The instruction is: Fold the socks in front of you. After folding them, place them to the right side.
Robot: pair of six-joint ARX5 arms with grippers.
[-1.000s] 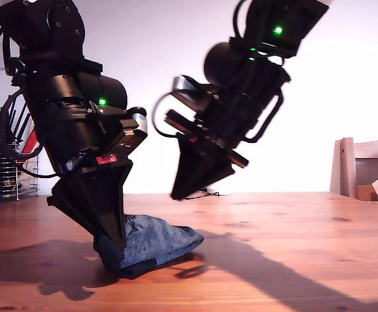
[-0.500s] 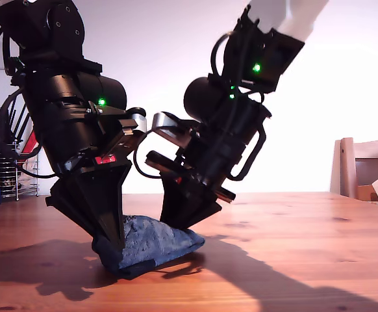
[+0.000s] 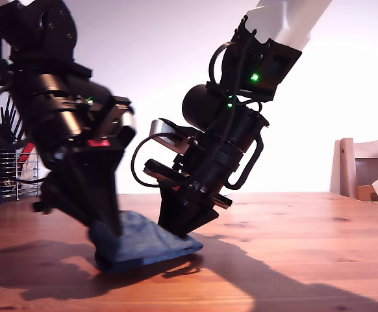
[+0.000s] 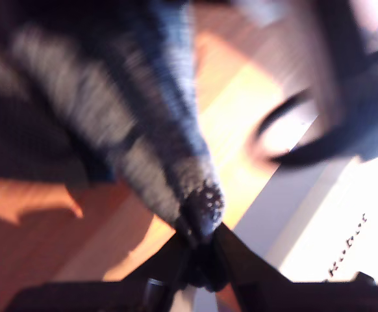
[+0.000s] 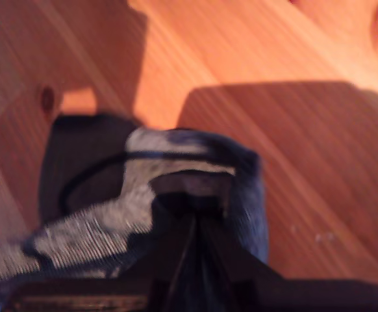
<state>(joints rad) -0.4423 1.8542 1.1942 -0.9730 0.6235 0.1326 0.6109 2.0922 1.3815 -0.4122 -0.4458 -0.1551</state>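
The soft dark blue-grey knit socks [image 3: 147, 240] lay in a low bundle on the reddish-brown wooden counter [image 3: 293, 247], toward the exterior view's left, with both black arms bent down over them. My first gripper [image 3: 108, 231], on the arm at the exterior view's left, stood at the end of the bundle nearer that side, and the arm looked smeared with blur. In the first wrist view its fingers [image 4: 176, 250] were pressed together on a dark tip of the socks [image 4: 169, 149], pinching it. From there the grey and dark striped fabric ran away over the counter [image 4: 46, 260], also blurred. My second gripper [image 3: 179, 227], on the arm nearer the middle of the exterior view, came down on the top of the bundle, toward its end on the exterior view's right. In the second wrist view its fingers [image 5: 228, 260] lay close together, their tips set into the folded socks [image 5: 98, 227]. I could not tell whether any fabric was caught between them. Bare counter [image 5: 306, 65] showed beyond the fabric. A pale wooden chair back [image 3: 364, 166] stood at the far edge of the counter on the exterior view's right, and a wire rack of dark utensils [image 3: 4, 162] stood at its left edge.
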